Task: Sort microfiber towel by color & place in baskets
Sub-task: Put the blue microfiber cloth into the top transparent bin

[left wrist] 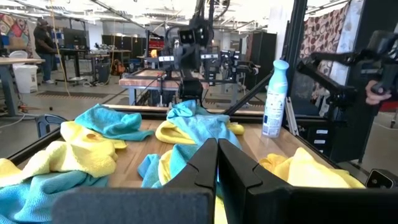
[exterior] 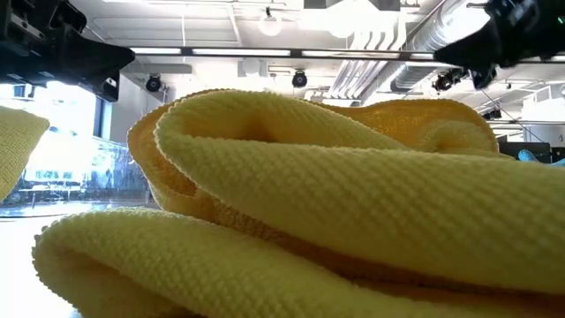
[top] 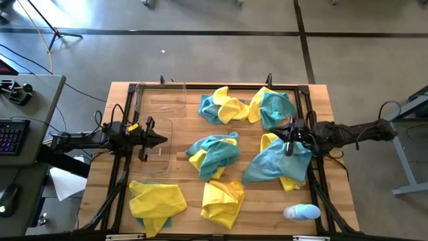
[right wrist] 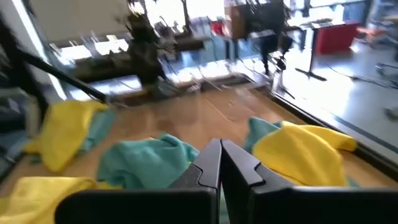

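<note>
Yellow and teal microfiber towels lie crumpled in several piles on the wooden table: far centre [top: 221, 106], far right [top: 271, 106], centre [top: 214, 155], right [top: 277, 166], near left [top: 155, 204] and near centre [top: 222, 201]. Two clear baskets stand at the left, one at the far side [top: 162, 100] and one nearer [top: 167, 155]. My left gripper [top: 160, 140] is shut and level over the nearer basket, holding nothing. My right gripper [top: 289, 142] [right wrist: 219, 163] is shut and hovers above the right pile, with nothing between its fingers.
A pale-blue-and-white bottle [top: 301, 213] [left wrist: 273, 99] stands near the table's near right corner. Black frame rails [top: 314, 181] run along the table's edges. Bare wood shows between the piles. The near-centre yellow towel [exterior: 335, 203] fills the low view.
</note>
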Robot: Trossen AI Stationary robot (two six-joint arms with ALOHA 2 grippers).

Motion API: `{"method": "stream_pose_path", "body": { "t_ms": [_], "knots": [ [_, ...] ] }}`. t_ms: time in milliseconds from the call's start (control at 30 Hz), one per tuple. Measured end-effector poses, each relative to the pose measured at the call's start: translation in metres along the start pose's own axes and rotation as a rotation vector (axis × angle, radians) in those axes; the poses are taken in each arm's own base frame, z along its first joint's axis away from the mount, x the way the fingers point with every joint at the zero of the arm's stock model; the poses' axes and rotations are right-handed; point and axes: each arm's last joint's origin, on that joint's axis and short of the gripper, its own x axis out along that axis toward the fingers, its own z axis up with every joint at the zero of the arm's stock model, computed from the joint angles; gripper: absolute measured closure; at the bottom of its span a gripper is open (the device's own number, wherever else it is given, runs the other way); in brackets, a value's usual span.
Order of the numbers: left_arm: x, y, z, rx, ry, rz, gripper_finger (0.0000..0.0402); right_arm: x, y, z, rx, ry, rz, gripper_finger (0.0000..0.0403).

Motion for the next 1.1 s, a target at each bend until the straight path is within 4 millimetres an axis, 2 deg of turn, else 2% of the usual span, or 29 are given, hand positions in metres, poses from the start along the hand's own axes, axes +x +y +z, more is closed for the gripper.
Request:
{"method": "stream_pose_path", "body": {
  "t_ms": [100, 233, 367, 467, 600, 700, 900, 1100],
  "knots": [
    [0.000, 0.000, 0.000, 0.000, 0.000, 0.000, 0.0401, 0.011, 0.007, 0.025, -0.006, 0.078, -0.059, 0.0403],
    [0.000, 0.000, 0.000, 0.000, 0.000, 0.000, 0.0402, 0.026, 0.015, 0.054, 0.125, 0.228, -0.242, 0.0403],
    [0.000, 0.000, 0.000, 0.000, 0.001, 0.000, 0.0402, 0.038, 0.022, 0.071, 0.218, 0.444, -0.393, 0.0403],
    [0.000, 0.000, 0.000, 0.000, 0.001, 0.000, 0.0401, 0.048, 0.026, 0.074, 0.318, 0.608, -0.524, 0.0403],
    [0.000, 0.000, 0.000, 0.000, 0.001, 0.000, 0.0401, 0.059, 0.032, 0.066, 0.407, 0.819, -0.666, 0.0399],
    [0.000, 0.000, 0.000, 0.000, 0.001, 0.000, 0.0401, 0.067, 0.037, 0.053, 0.447, 0.952, -0.720, 0.0382],
    [0.000, 0.000, 0.000, 0.000, 0.001, 0.000, 0.0401, 0.074, 0.047, 0.021, 0.555, 1.139, -0.789, 0.0310],
    [0.000, 0.000, 0.000, 0.000, 0.001, 0.000, 0.0401, 0.071, 0.053, -0.007, 0.625, 1.219, -0.840, 0.0238]
  ]
}}
